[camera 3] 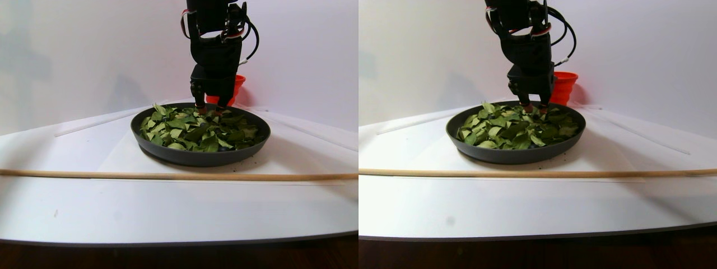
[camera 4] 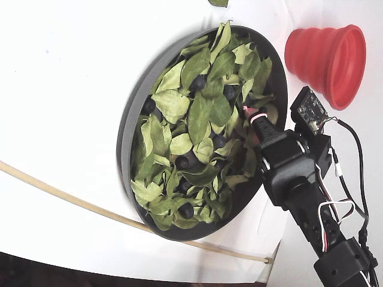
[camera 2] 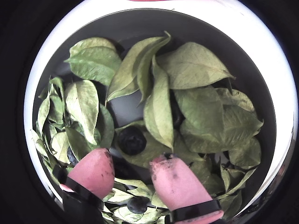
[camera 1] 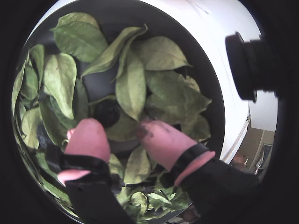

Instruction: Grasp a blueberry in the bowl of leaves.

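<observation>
The dark grey bowl [camera 2: 140, 23] [camera 4: 128, 137] [camera 3: 200, 155] is filled with green leaves [camera 2: 196, 63] [camera 1: 161, 53] [camera 4: 197, 113]. My gripper [camera 2: 132, 163] [camera 1: 119, 133] [camera 4: 251, 116] [camera 3: 210, 109] hangs open just over the leaves at the bowl's side nearest the red cup, with nothing between its pink fingertips [camera 2: 100, 161]. A dark blueberry [camera 2: 131, 140] [camera 1: 107, 112] lies on a leaf just ahead of the gap between the tips. Another blueberry [camera 2: 138, 204] sits lower, between the fingers and under them. Several more blueberries [camera 4: 181, 161] show among the leaves in the fixed view.
A red ribbed cup [camera 4: 326, 54] [camera 3: 238, 84] stands beside the bowl, close to the arm. A long thin wooden stick [camera 3: 168, 175] [camera 4: 60, 197] lies across the white table in front of the bowl. A black camera module [camera 1: 247, 65] juts into one wrist view.
</observation>
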Tool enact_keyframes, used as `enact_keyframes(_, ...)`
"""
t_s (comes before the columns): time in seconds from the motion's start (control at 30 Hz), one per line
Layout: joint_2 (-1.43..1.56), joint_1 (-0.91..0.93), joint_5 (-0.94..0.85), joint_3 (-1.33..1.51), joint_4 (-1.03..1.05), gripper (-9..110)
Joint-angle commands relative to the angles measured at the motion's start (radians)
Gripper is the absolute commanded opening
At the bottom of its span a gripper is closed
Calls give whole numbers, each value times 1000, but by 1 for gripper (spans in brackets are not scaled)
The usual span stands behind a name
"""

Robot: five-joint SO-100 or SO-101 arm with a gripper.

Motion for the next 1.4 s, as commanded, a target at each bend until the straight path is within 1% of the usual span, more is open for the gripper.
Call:
enact_keyframes(0.0,25,-5,14,-75,-34,15)
enact_keyframes(0.93,-66,-6,69,-152,-46,16)
enact_keyframes(1.37,-91,-2,74,-126,-75,16)
